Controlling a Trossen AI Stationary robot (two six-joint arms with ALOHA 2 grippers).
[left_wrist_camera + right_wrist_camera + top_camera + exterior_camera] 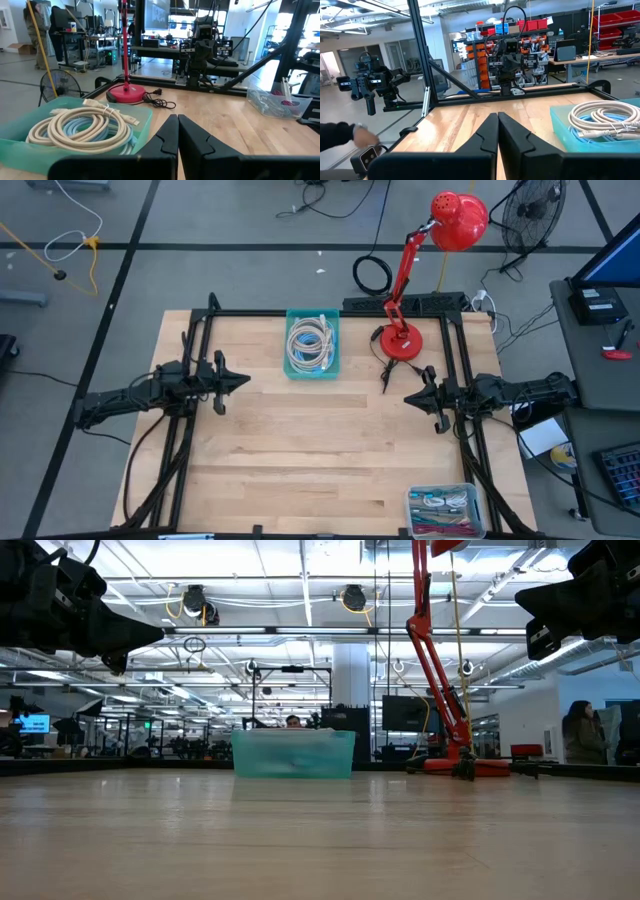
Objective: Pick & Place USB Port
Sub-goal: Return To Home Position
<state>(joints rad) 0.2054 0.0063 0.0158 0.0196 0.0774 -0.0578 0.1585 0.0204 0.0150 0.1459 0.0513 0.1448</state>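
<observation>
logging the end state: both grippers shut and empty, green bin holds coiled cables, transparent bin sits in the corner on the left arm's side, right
One slip: the high view shows the transparent bin in the corner on the right arm's side. The left gripper and right gripper are shut and empty, and the green bin holds coiled cables.

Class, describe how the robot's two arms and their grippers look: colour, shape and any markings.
Both the left arm and the right arm are black, slim and built of chunky jointed segments. The left gripper and the right gripper each have two matte black fingers that taper to wedge tips. No markings show.
</observation>
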